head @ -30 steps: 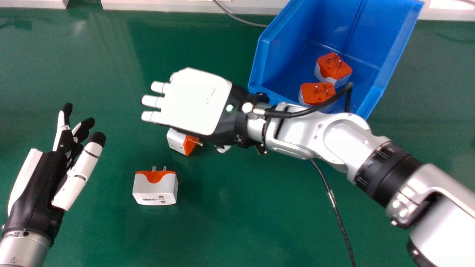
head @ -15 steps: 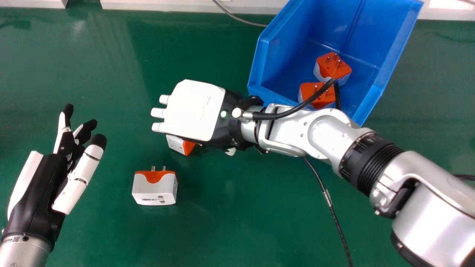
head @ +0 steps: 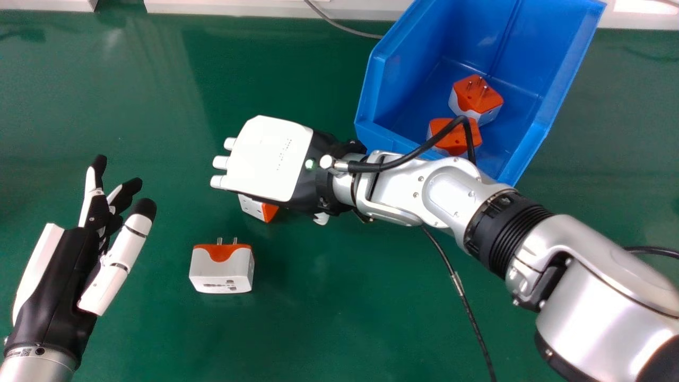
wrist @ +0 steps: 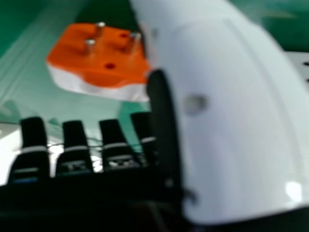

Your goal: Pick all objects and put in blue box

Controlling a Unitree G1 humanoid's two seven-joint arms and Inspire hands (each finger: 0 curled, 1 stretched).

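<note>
One plug [head: 252,207] lies partly covered by the right hand [head: 271,159], whose fingers are spread; another plug [head: 220,269] sits well apart.

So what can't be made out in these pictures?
Head view:
Much of one plug adapter, behind the right robot hand.
Part of the nearer boxed adapter, behind the black cable.
Far rim of the blue box, past the top edge.
Print on the front adapter, too small.
Right hand view: part of an adapter, behind the thumb.
</note>
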